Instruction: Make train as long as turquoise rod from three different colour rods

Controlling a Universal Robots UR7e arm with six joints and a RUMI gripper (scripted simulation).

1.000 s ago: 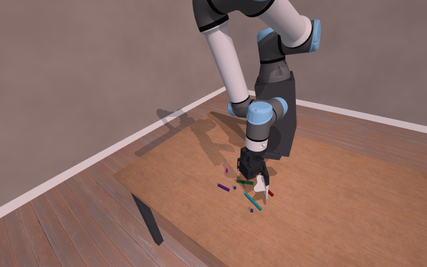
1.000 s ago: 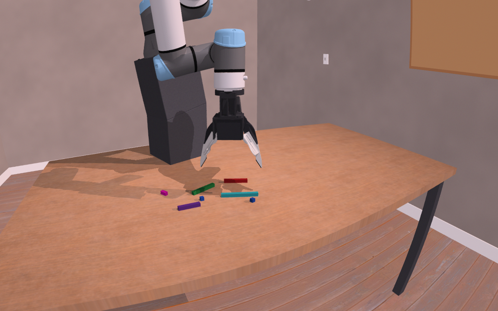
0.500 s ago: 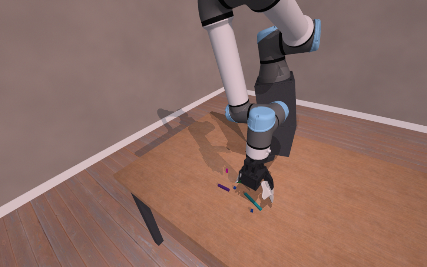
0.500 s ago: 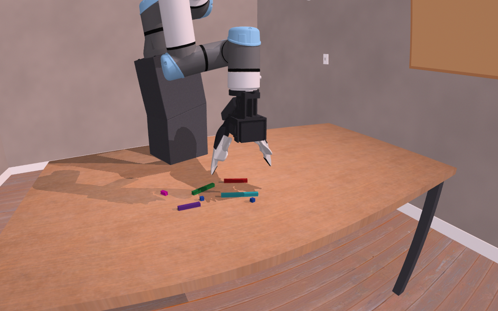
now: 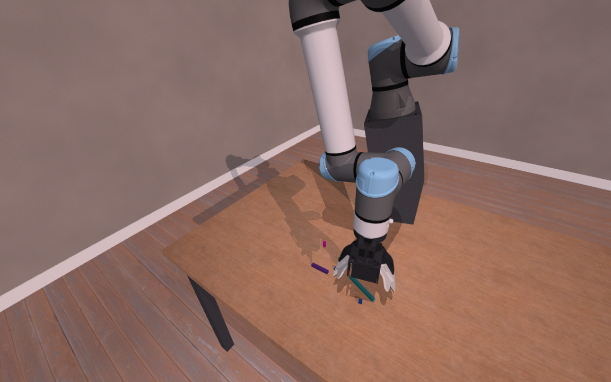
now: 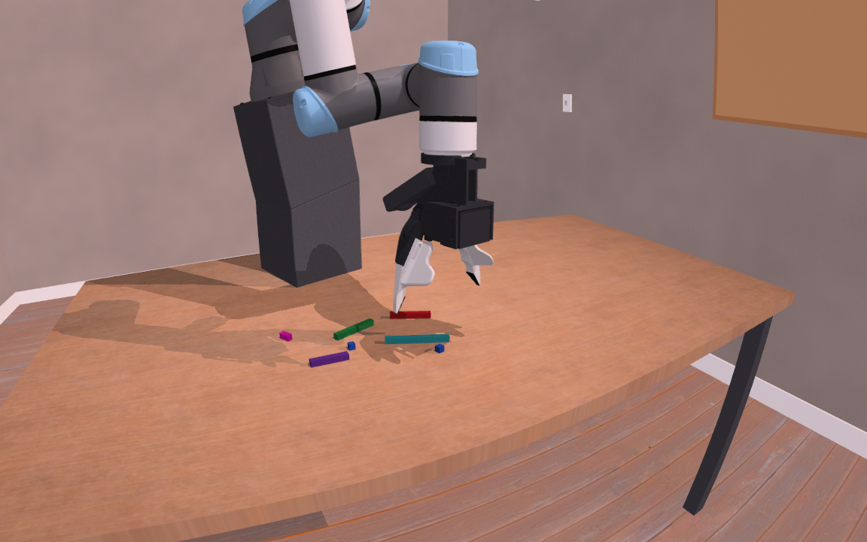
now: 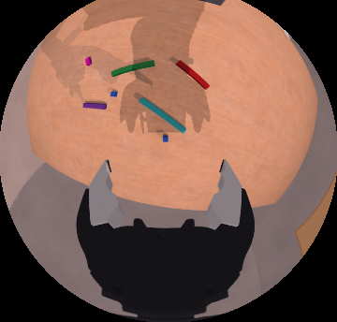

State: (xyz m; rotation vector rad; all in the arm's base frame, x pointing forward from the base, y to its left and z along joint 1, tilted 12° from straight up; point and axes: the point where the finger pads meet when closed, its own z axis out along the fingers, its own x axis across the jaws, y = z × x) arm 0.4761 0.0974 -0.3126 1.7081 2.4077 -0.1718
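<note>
The turquoise rod (image 6: 416, 338) lies flat on the table; it also shows in the wrist view (image 7: 162, 114) and in the top view (image 5: 362, 289). A red rod (image 6: 409, 314) lies behind it, a green rod (image 6: 353, 329) to its left, and a purple rod (image 6: 328, 359) further left in front. A magenta rod (image 6: 285, 335) lies at the far left. One blue rod (image 6: 439, 348) sits by the turquoise rod's right end, another (image 6: 351, 345) between the green and purple rods. My gripper (image 6: 436, 283) is open and empty, hovering above the red and turquoise rods.
The robot's dark base (image 6: 302, 188) stands at the back of the table. The rods lie apart from each other in a loose cluster (image 7: 140, 93) near the table's middle.
</note>
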